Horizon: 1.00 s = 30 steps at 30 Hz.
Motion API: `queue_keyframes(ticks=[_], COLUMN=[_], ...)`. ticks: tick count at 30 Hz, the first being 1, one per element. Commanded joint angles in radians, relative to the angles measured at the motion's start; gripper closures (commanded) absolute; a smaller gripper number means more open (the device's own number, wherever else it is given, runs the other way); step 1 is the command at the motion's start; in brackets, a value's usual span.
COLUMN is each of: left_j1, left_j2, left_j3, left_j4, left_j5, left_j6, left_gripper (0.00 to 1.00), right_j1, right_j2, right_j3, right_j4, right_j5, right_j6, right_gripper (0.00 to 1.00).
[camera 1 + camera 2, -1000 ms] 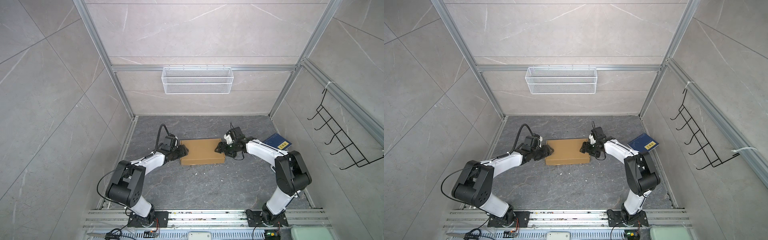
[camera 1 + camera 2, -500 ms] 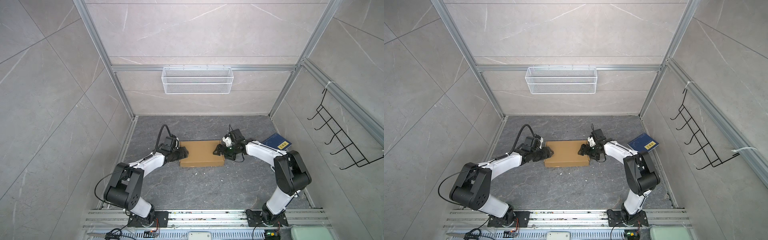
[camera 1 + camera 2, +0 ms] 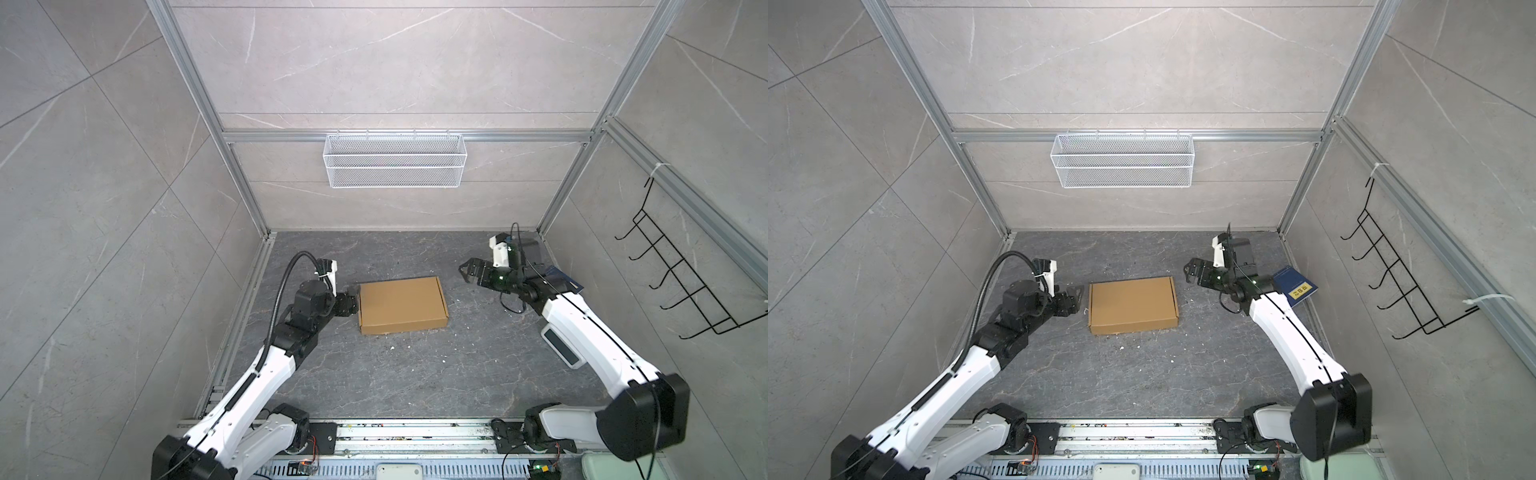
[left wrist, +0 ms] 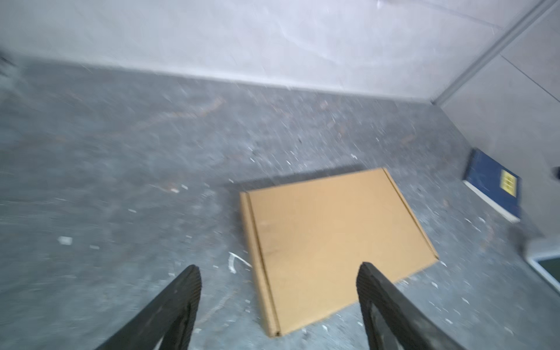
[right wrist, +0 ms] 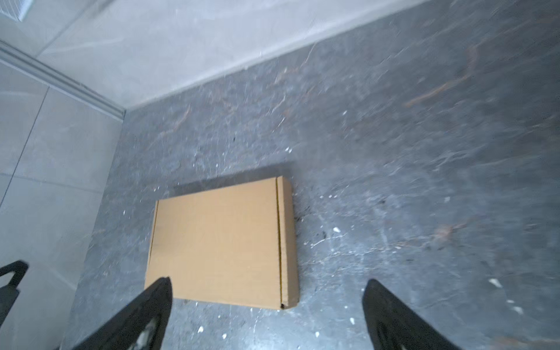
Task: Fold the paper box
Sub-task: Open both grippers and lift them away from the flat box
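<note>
The paper box [image 3: 402, 304], a shallow rectangular mailer of plain brown corrugated cardboard, lies flat with its lid down in the middle of the dark grey stone-patterned table [image 3: 395, 374]. Its long axis runs left to right in both top views. The left pincer [image 3: 1074, 298] is raised well above the table, off the box's left short end, its jaws spread and holding nothing. In the left wrist view that short edge lies between the two black fingers [image 4: 188, 288]. The right pincer [image 3: 467, 270] hangs off the box's far right corner, clearly apart from it, jaws spread wide and empty. The left arm is therefore the nearer one. Any last press or tuck would likely come from the left, along the long axis.

By count there are one box, two arms, one dark blue book with a yellow label [image 3: 1295, 286] at the far right, one white wire basket [image 3: 394, 160] on the far wall and one black hook rack [image 3: 685, 282] on the right wall.
</note>
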Motion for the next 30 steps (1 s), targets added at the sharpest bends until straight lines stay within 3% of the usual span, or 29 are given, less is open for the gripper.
queue_keyframes(ticks=[1, 4, 9, 16, 24, 30], left_j1=[-0.003, -0.004, 0.006, 0.097, 0.152, 0.222], left_j2=[-0.051, -0.091, -0.112, -0.064, 0.042, 0.165], left_j3=[-0.041, -0.074, -0.159, -0.264, -0.354, -0.380], left_j4=[0.069, 0.100, 0.214, 0.316, 0.479, 0.615], left_j5=[-0.208, -0.314, -0.471, -0.480, -0.508, -0.467], left_j6=[0.106, 0.126, 0.169, 0.164, 0.188, 0.186], left_gripper=[0.15, 0.14, 0.09, 0.08, 0.08, 0.08], right_j1=[-0.006, -0.007, -0.026, -0.081, -0.119, -0.149], right_j2=[-0.092, -0.150, -0.174, -0.180, -0.146, -0.155], right_j3=[-0.109, -0.199, -0.257, -0.360, -0.460, -0.524], right_j4=[0.150, 0.271, 0.287, 0.368, 0.462, 0.571], right_j5=[0.180, 0.241, 0.408, 0.533, 0.548, 0.563], right_j6=[-0.052, -0.122, -0.154, -0.129, -0.110, -0.167], right_gripper=[0.00, 0.00, 0.00, 0.00, 0.00, 0.00])
